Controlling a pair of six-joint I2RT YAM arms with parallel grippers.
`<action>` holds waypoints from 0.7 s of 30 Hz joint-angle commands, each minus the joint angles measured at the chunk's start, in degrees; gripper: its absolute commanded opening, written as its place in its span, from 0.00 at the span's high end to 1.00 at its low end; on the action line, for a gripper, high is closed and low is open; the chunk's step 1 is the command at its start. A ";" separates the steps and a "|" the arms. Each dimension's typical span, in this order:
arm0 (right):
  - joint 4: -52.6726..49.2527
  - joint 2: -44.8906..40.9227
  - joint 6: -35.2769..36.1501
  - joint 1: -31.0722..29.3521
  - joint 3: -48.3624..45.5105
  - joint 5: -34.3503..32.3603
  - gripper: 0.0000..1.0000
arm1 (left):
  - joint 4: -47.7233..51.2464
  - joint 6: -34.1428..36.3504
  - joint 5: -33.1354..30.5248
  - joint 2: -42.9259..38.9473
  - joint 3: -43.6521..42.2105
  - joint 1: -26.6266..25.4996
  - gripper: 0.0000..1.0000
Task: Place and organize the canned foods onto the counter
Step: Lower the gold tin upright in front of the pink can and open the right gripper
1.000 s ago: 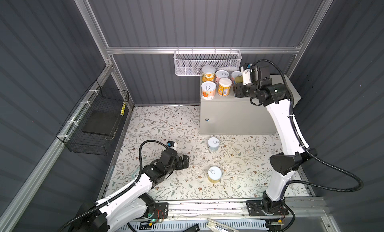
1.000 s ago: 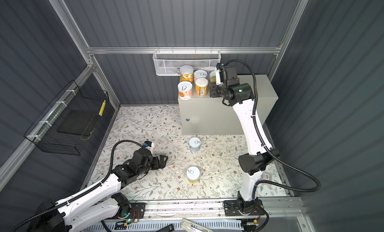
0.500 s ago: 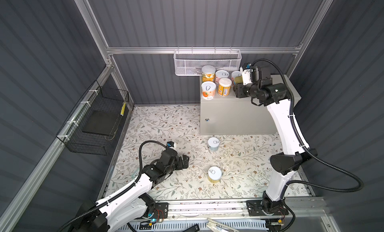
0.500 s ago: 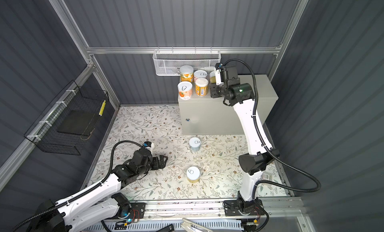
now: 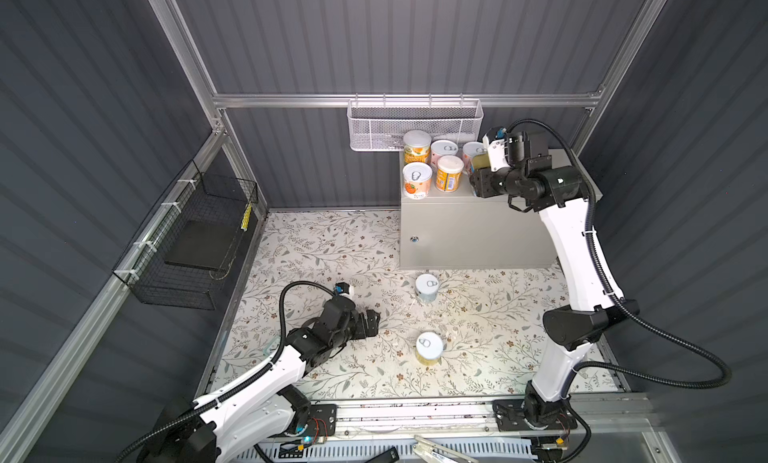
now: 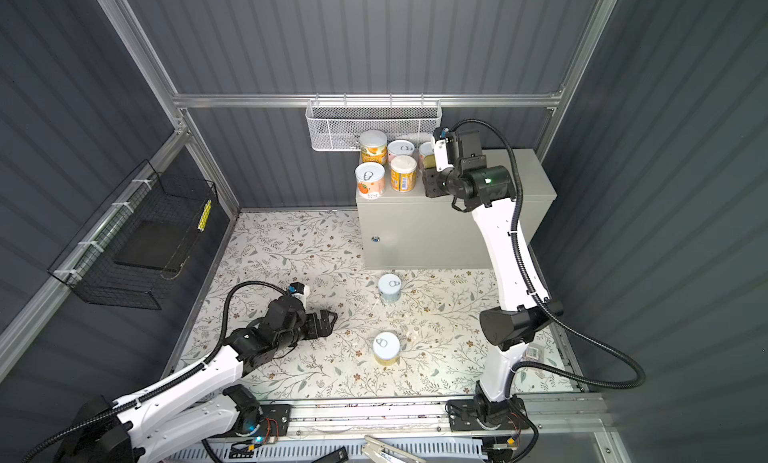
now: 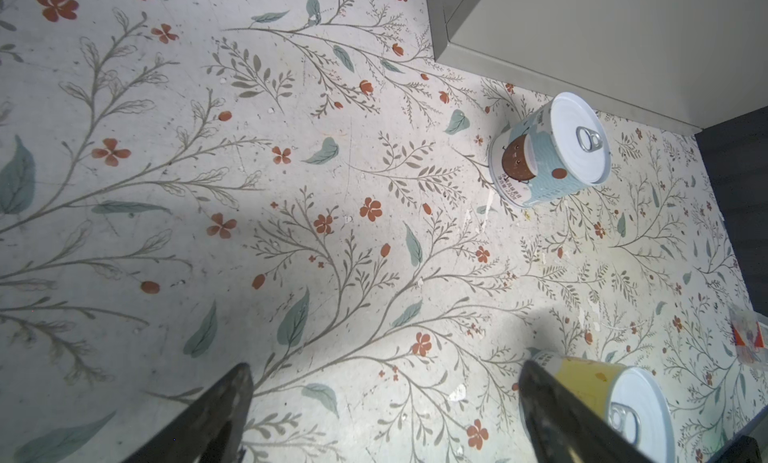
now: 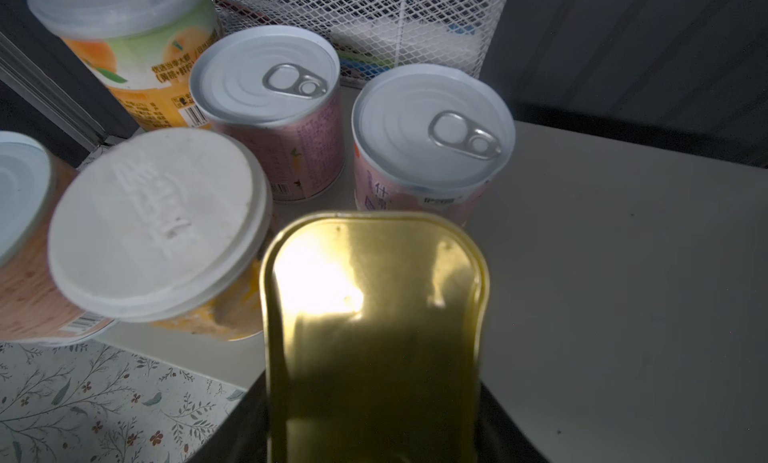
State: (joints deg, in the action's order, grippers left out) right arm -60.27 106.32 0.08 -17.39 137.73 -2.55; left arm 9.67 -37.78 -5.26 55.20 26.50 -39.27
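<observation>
In a top view, the right gripper [image 5: 478, 173] is clamped on the flat gold tin [image 5: 480, 162] over the counter [image 5: 490, 232]. In the left wrist view, the left gripper [image 7: 386, 423] gapes empty near the yellow can [image 7: 623, 398]. In the right wrist view, the tin looks rigid and slick, so I'd pinch its narrow sides.

Chinese print, barcode on orange-label tin [image 8: 137, 78]; "什" on pink tin [image 8: 432, 145].

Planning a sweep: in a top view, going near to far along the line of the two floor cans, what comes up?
yellow can → pale-blue can → counter → white mesh basket
</observation>
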 commanded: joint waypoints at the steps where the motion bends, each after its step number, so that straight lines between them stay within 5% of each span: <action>1: -2.35 -1.72 0.24 0.34 1.14 1.62 0.46 | -0.88 -0.68 0.99 0.26 0.55 0.42 0.00; 21: -4.73 3.77 -0.69 0.70 6.89 4.26 0.43 | -1.94 -1.32 1.54 0.53 -0.30 0.42 0.00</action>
State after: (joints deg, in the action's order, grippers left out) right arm -65.76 108.57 -0.21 -16.91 142.61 1.23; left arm 8.10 -38.24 -4.38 55.75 26.50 -39.27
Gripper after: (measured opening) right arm 0.572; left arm 0.997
